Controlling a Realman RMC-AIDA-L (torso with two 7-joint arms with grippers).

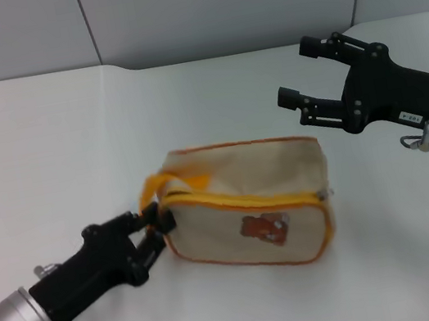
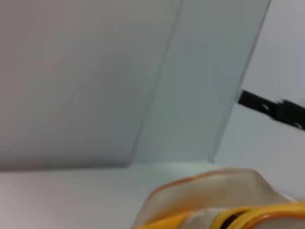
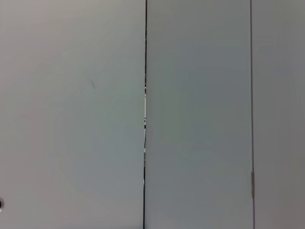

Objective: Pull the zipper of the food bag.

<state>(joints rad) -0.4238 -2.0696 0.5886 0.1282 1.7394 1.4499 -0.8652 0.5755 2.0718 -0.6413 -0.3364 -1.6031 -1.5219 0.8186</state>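
The food bag (image 1: pixel 249 213) lies on the white table, a cream pouch with a brown bear print facing me. The zipper (image 1: pixel 242 200) runs as an orange-yellow band along its top front edge. A small silver pull tab (image 1: pixel 326 191) sits at the bag's right end. The strap loop (image 1: pixel 155 187) is at the left end. My left gripper (image 1: pixel 154 228) is shut on the bag's left end, just below the loop. My right gripper (image 1: pixel 296 71) is open and empty, in the air above and to the right of the bag. The left wrist view shows the bag's top (image 2: pixel 205 195) and zipper (image 2: pixel 259 214).
The white table (image 1: pixel 48 157) stretches around the bag. Grey wall panels (image 1: pixel 212 3) stand behind it. The right wrist view shows only wall panels (image 3: pixel 200 114). The right arm's finger (image 2: pixel 271 109) shows far off in the left wrist view.
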